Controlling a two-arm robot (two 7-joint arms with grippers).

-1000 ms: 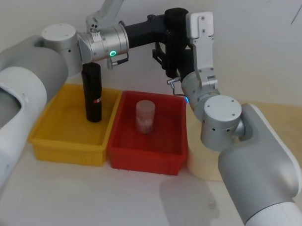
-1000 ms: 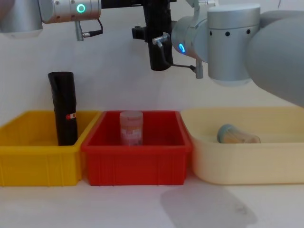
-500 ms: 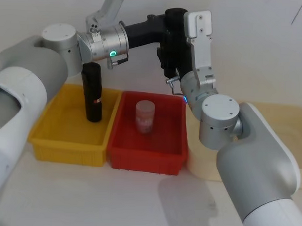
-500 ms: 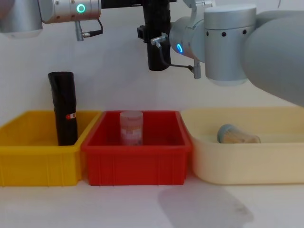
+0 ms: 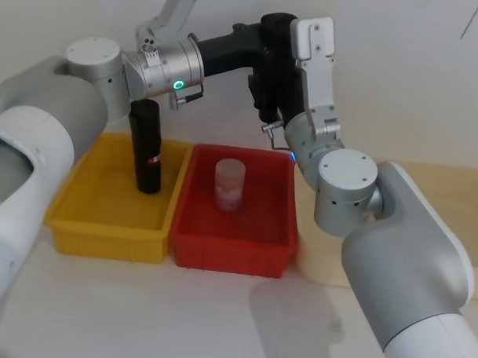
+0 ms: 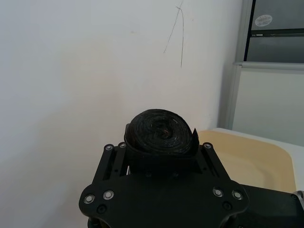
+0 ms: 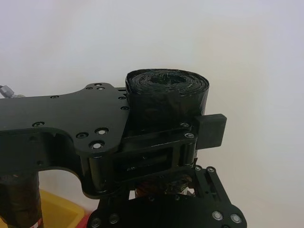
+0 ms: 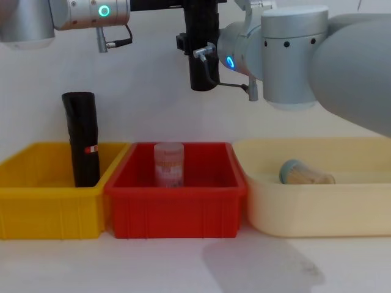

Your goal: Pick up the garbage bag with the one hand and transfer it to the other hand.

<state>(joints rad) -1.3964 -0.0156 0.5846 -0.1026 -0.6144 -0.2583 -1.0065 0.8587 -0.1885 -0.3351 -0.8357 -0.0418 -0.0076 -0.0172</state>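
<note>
Both tools, left and right, clamp the glossy black cylindrical garbage bag

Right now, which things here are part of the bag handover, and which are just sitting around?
Part of the job:
- garbage bag, held up in the air
- left gripper, closed on it
- right gripper, closed around it too

Just sitting around:
- second black roll upright in the yellow bin
- pink jar in the red bin
- jar in the cream tub

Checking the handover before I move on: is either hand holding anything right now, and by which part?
Yes. The garbage bag hangs upright above the red bin, held near its upper end by the left hand, with the right hand clamped around the same roll.
</note>
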